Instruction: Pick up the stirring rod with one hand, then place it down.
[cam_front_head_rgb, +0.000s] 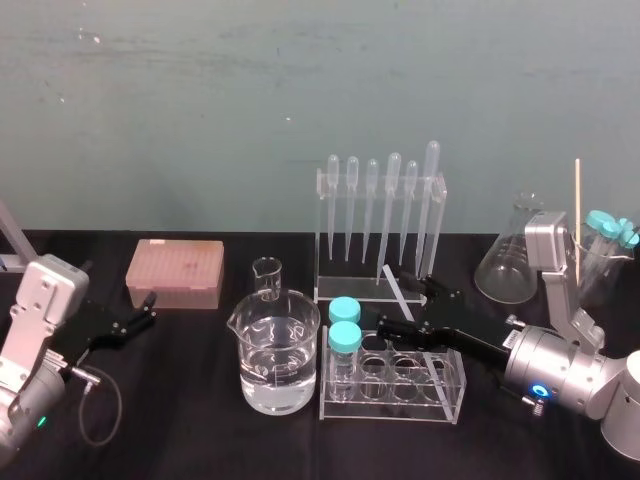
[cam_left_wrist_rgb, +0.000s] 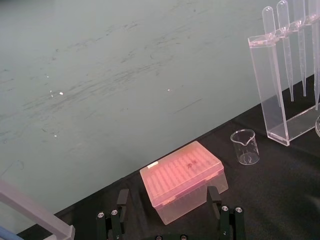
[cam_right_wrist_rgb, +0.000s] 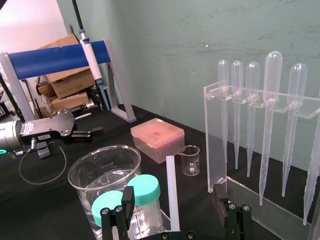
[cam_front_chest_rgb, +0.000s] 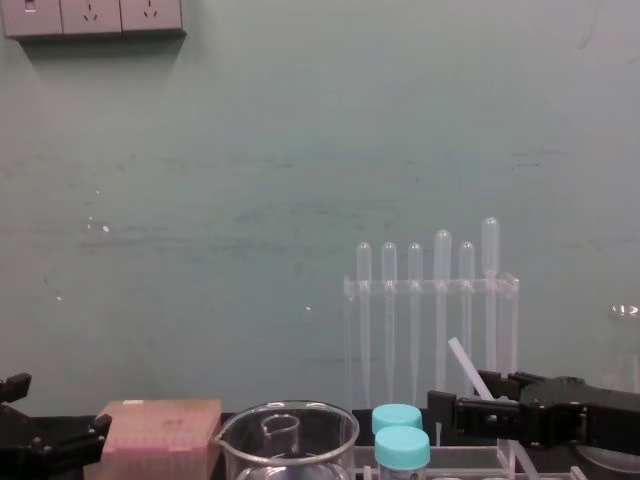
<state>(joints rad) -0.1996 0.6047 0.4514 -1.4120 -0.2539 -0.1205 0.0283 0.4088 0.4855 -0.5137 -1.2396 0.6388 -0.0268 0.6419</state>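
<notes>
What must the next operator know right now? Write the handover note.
Left tool: open, empty, parked near the pink tip box.
Right tool: open, fingers spread either side of the stirring rod, just in front of the pipette rack.
Rod: tilted, one end raised. Its lower end is hidden by the tool, so I cannot tell what it rests on.
Done: right tool is at the rod. The rod has not been lifted.
Left: probably close, lift and set it down flat.
</notes>
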